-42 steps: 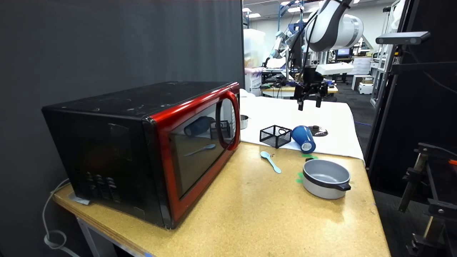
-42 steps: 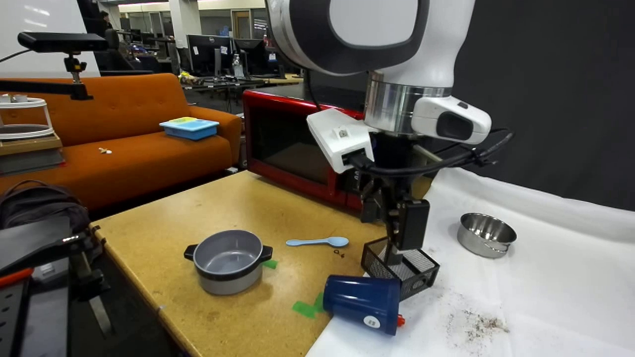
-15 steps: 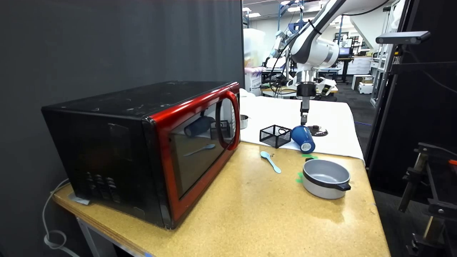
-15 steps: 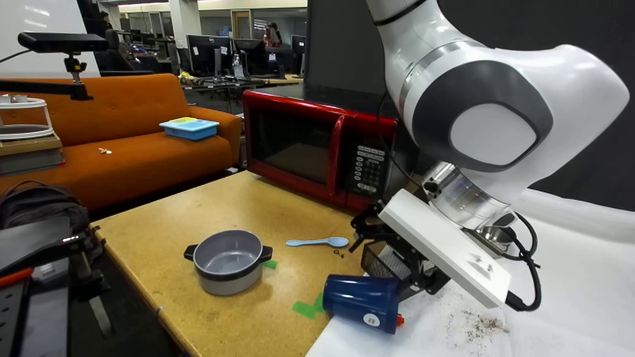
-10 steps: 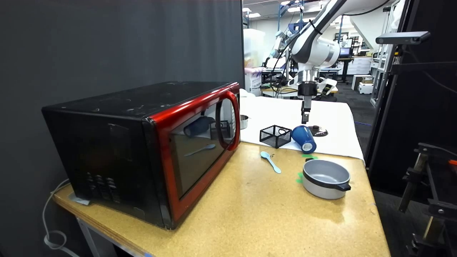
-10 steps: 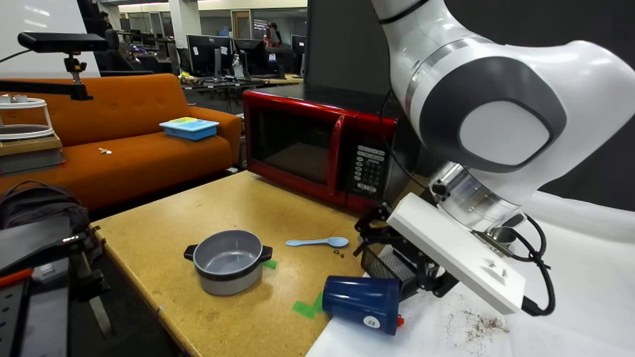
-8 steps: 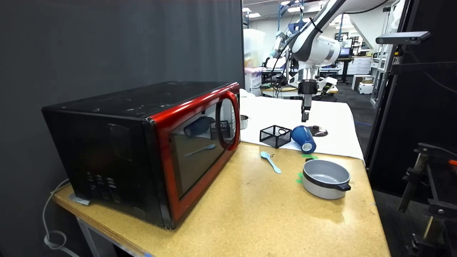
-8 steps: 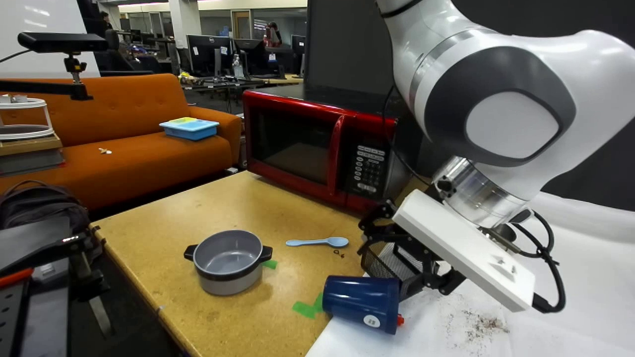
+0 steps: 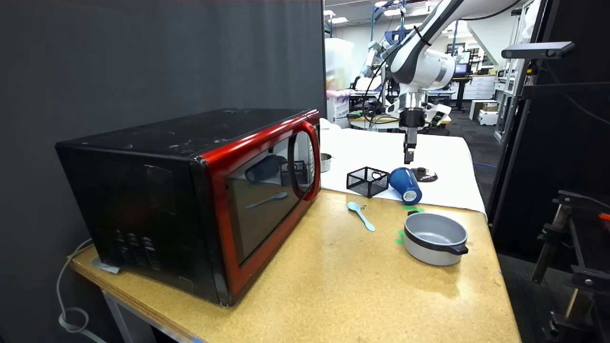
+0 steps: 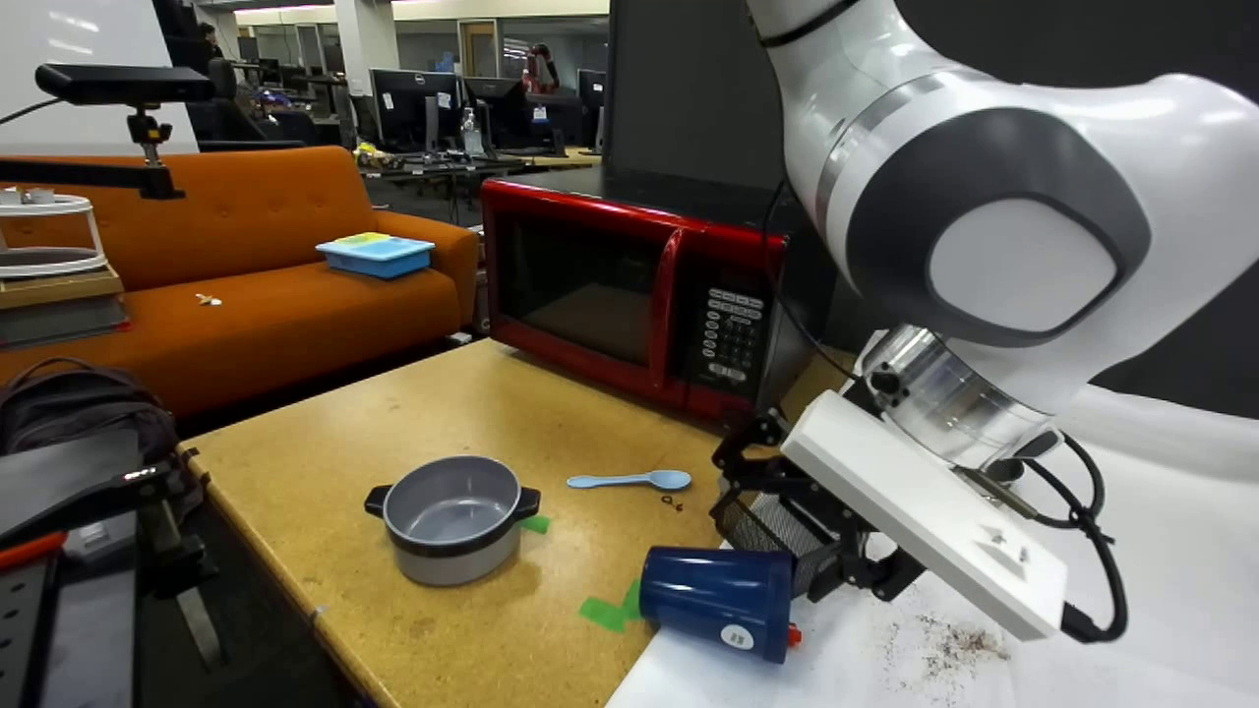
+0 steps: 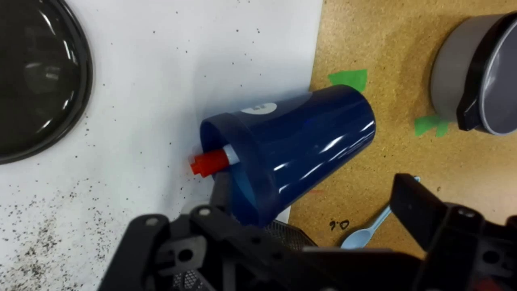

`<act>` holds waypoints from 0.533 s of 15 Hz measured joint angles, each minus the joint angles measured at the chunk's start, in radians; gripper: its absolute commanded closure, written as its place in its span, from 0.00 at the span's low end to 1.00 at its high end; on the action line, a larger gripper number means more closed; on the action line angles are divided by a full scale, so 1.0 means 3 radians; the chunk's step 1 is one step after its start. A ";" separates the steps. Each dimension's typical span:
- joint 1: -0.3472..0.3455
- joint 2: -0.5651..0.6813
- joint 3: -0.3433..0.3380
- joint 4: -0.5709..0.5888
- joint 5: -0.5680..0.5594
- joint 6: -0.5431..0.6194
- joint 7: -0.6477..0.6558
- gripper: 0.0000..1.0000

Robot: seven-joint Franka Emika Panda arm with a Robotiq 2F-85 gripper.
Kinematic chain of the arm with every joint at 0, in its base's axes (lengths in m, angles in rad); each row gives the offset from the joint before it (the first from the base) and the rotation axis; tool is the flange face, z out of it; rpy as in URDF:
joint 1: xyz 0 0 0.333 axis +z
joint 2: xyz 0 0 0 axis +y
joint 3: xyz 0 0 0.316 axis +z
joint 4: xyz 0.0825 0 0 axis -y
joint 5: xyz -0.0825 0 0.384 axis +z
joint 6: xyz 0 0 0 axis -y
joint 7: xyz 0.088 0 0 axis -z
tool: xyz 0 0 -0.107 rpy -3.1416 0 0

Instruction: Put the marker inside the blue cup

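A grainy tan counter (image 9: 352, 286), part covered by a speckled white sheet (image 11: 141, 81), bears the glossy, tapered blue cup (image 11: 315, 137) on its side. The marker (image 11: 211, 162) lies in the cup's mouth, smooth red end jutting out. Near the cup, my hand (image 11: 313, 186) is spread and released, turned and tilted from seconds ago.

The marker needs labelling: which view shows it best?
Wrist view: the marker shows its red end and white section. In an exterior view, only its red tip shows past the blue cup; elsewhere it's unseen.
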 measured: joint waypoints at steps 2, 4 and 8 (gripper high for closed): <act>0.0006 0.0075 0.0000 0.0014 0.0000 0.0000 0.0000 0.00; 0.0020 0.0153 0.0000 0.0037 0.0000 0.0001 0.0000 0.00; 0.0053 0.0263 0.0000 0.0071 0.0000 0.0001 0.0000 0.34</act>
